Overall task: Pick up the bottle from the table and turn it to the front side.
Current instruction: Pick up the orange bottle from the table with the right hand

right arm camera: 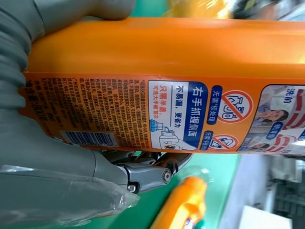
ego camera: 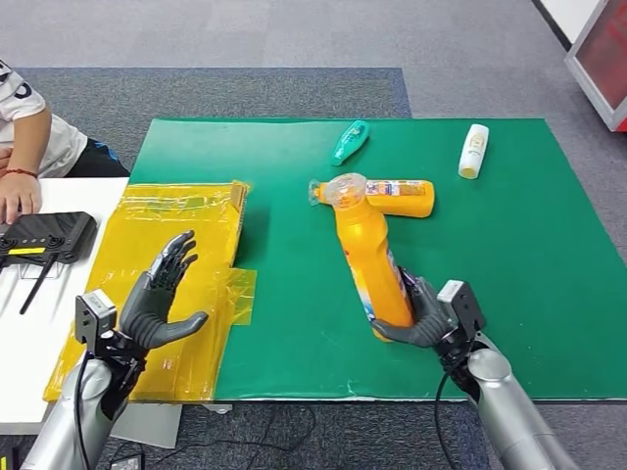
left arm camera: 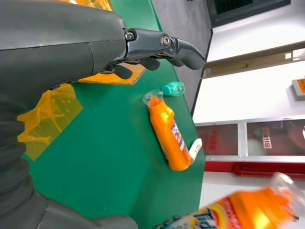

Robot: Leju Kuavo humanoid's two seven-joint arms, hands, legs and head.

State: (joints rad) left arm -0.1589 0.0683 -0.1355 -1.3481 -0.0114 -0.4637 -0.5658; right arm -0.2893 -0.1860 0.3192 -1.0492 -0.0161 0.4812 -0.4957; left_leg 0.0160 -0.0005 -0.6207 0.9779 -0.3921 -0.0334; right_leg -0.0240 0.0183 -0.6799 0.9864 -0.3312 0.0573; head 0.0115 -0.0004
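- Our right hand [ego camera: 423, 315] grasped the orange bottle [ego camera: 369, 259] around its lower end, fingers wrapped about the base, with the bottle reaching away from the hand toward the far side of the green mat [ego camera: 517, 255].
- In the right wrist view the bottle's [right arm camera: 162, 71] printed back label with small text and a barcode faced the camera, and our thumb lay over its upper side.
- The bottle's clear cap end lay beyond the hand, touching or just overlapping the neck of a second orange bottle [ego camera: 392, 197] that lay crosswise on the mat.
- Our left hand [ego camera: 159, 294] was released and held nothing, fingers spread apart, raised above the yellow plastic bag [ego camera: 169, 235], well apart from the right hand.
- Farther from the right hand than both orange bottles, a small green bottle [ego camera: 350, 142] and a white bottle [ego camera: 473, 150] lay on the mat.
- Past our left hand, a person's hand [ego camera: 13, 201] rested beside a black controller [ego camera: 44, 237] on a white table [ego camera: 44, 323].
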